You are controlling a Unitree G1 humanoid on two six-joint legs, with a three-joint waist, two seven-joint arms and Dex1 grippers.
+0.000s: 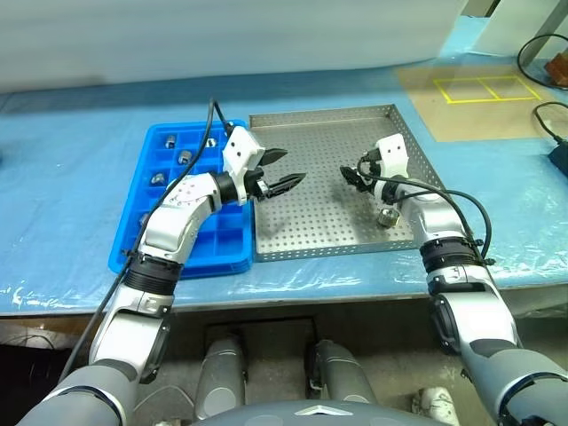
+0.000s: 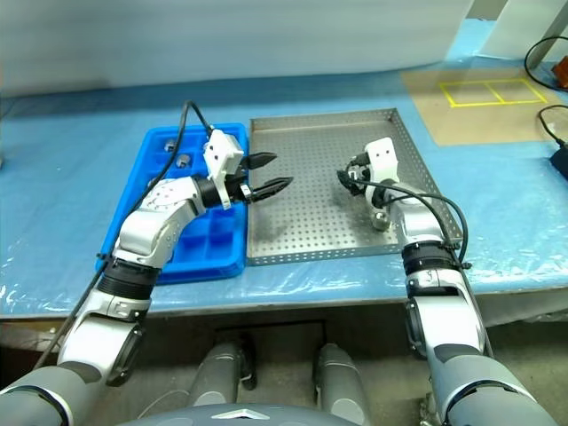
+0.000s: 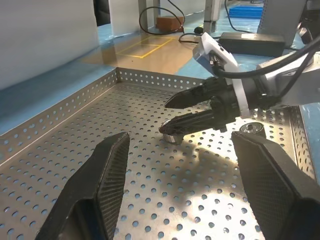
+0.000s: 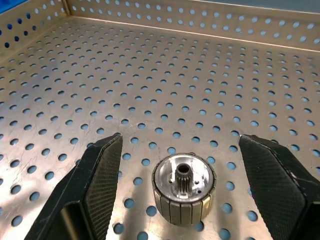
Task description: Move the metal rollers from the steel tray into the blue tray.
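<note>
Right gripper (image 4: 180, 195) — jaws apart — straddles our roller (image 4: 183, 188) on the steel tray (image 1: 311, 231), its bore facing us — left gripper (image 1: 284, 169) farther, also apart.

Light-blue plastic sheet (image 1: 71, 160) covers tabletop; brown board (image 1: 470, 102) with yellow tape squares (image 1: 486, 88) far right; black cables (image 1: 541, 53) beyond.

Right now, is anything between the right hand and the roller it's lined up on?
Nothing visible. The right hand is open, and the roller sits on the steel tray between its fingers, with only bare perforated floor around it. The open left hand hangs apart, near the blue tray.
</note>
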